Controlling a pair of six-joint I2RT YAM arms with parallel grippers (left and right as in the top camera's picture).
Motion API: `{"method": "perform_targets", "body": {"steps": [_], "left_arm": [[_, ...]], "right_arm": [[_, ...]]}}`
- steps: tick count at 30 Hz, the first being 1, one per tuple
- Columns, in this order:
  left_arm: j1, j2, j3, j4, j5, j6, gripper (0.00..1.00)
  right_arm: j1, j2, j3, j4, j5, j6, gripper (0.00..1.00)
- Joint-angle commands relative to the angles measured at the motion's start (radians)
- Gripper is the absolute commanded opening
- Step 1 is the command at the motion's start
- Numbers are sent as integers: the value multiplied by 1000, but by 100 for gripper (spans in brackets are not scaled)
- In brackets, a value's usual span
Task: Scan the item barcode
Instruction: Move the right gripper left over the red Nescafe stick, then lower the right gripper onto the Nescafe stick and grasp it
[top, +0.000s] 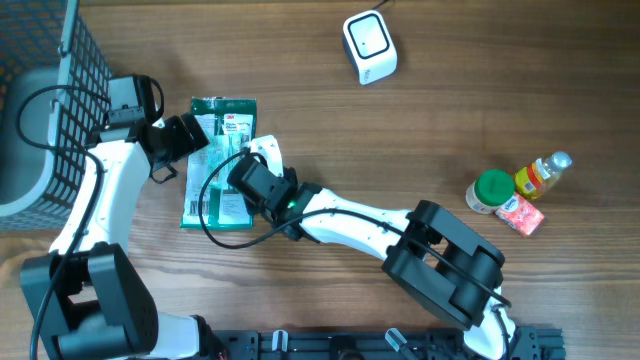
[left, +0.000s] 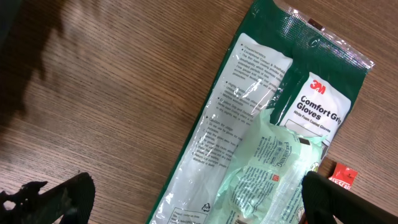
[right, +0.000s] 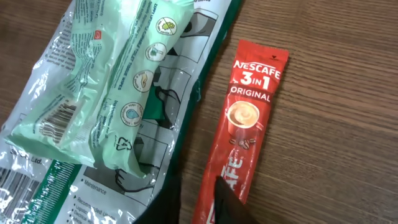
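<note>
Overhead, the scanner sits at 1 o'clock, well apart from the glove pack at 9, so the lift wants a firm pinch and a turn that brings the barcode to face the scanner. Left wrist: the left claw hangs spread wide over the pack, which reads "3M Comfort Grip Gloves". Right wrist: the right claw seems pressed onto the 6 o'clock end of the sachet, "NESCAFÉ 3in1 ORIGINAL", lying flat on the table just beside the pack, at its 3 o'clock.

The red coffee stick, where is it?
In the right wrist view, the red Nescafe stick lies on the table just right of the green gloves pack, its lower end at the right gripper.
</note>
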Motion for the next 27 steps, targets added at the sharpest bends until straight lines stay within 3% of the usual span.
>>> {"method": "perform_targets", "body": {"steps": [1,6,11,13,22,27], "left_arm": [[4,-20,9,3,8,-5,100],[4,-20,9,3,8,-5,100],[4,-20,9,3,8,-5,100],[4,-20,9,3,8,-5,100],[4,-20,9,3,8,-5,100],[4,-20,9,3,8,-5,100]], "right_arm": [[-3,17,-2,-5,20,-1,21],[-3,47,-2,-3,16,27,15],[-6,92,-2,-8,25,23,18],[-18,87,-1,-32,37,23,11],[-189,-28,-1,-406,54,10,9],[-259,-63,11,-465,-101,-157,9]]}}
